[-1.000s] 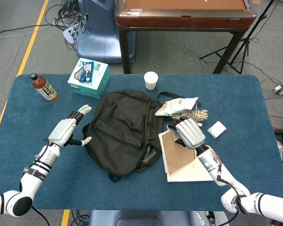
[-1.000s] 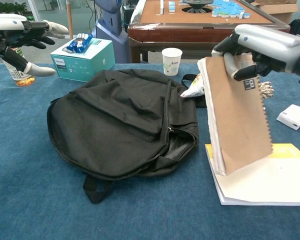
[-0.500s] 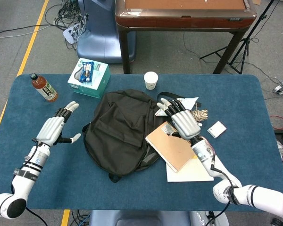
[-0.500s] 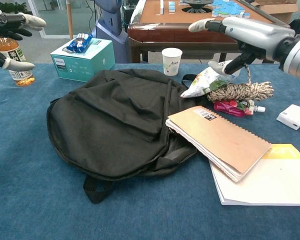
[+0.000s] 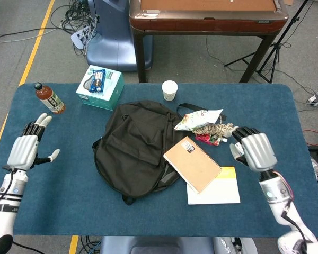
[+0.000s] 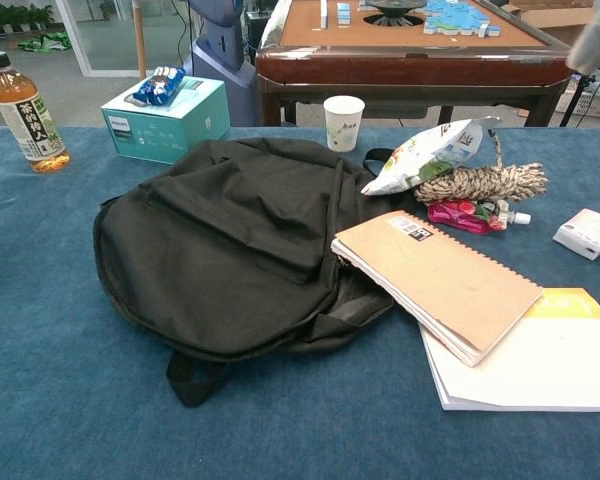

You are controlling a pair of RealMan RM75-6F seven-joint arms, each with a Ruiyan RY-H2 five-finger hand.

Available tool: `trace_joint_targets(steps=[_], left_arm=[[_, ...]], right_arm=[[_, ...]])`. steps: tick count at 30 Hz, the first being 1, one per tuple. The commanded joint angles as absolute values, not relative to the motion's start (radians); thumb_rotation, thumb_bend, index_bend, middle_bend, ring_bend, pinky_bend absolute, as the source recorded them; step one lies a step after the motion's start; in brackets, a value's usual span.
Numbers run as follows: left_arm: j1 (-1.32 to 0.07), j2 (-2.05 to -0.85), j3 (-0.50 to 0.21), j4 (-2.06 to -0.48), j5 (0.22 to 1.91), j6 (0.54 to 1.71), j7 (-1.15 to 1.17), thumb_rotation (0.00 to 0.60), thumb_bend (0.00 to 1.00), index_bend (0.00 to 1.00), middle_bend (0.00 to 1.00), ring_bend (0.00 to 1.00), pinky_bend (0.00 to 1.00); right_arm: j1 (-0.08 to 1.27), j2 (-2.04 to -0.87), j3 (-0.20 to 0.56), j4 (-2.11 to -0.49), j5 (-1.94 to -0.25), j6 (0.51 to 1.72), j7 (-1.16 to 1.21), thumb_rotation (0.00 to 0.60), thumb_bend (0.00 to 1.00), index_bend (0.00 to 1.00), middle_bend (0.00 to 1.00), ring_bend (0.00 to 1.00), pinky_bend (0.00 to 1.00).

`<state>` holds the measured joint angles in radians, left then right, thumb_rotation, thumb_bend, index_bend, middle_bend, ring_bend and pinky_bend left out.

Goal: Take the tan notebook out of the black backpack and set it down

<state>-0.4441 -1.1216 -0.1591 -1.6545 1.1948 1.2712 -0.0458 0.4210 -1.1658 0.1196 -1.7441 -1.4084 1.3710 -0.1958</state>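
Blue cloth covers the table [image 5: 148,211], and both hands hover above it holding nothing: the left hand [image 5: 27,149] is out at the left edge with fingers spread and straight, the right hand [image 5: 254,150] near the right side with fingers loosely apart, well clear of everything. Between them, right of centre, the tan notebook [image 5: 192,163] [image 6: 438,280] lies flat outside the bag, its spiral edge toward the right; its lower corner rests on a white and yellow pad [image 5: 217,188] [image 6: 540,360] and its left corner touches the black backpack [image 5: 135,151] [image 6: 230,240]. The backpack is slumped flat at the table's middle, zipper gaping on the side next to the notebook. Behind the notebook are a red pouch [image 6: 470,213], a bundle of twine [image 6: 485,182] and a snack bag [image 5: 197,118] [image 6: 425,153], close together. A small white box [image 6: 587,233] lies to the right. Farther back stand a paper cup [image 5: 169,90] [image 6: 343,121], a teal box [image 5: 99,88] [image 6: 165,120] with a blue packet on top, and a tea bottle [image 5: 49,98] [image 6: 20,107] at the far left.
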Motion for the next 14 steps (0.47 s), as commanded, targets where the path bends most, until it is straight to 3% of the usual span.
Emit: trace_joint_targets(steps=[1, 14], left_arm=[[-0.387, -1.127, -0.132, -1.64, 1.23, 1.336, -0.054, 0.6, 0.23, 0.06, 0.0, 0.0, 0.02], [-0.249, -1.155, -0.059, -1.699, 1.314, 1.48, 0.034, 0.6, 0.23, 0.1, 0.0, 0.0, 0.02]], right_arm=[[0.333, -1.116, 0.059, -1.789, -1.429, 1.439, -0.221, 0.6, 0.49, 0.42, 0.4, 0.37, 0.47], [0.16, -1.111, -0.029, -1.792, -1.43, 1.526, -0.185, 0.6, 0.49, 0.43, 0.4, 0.37, 0.47]])
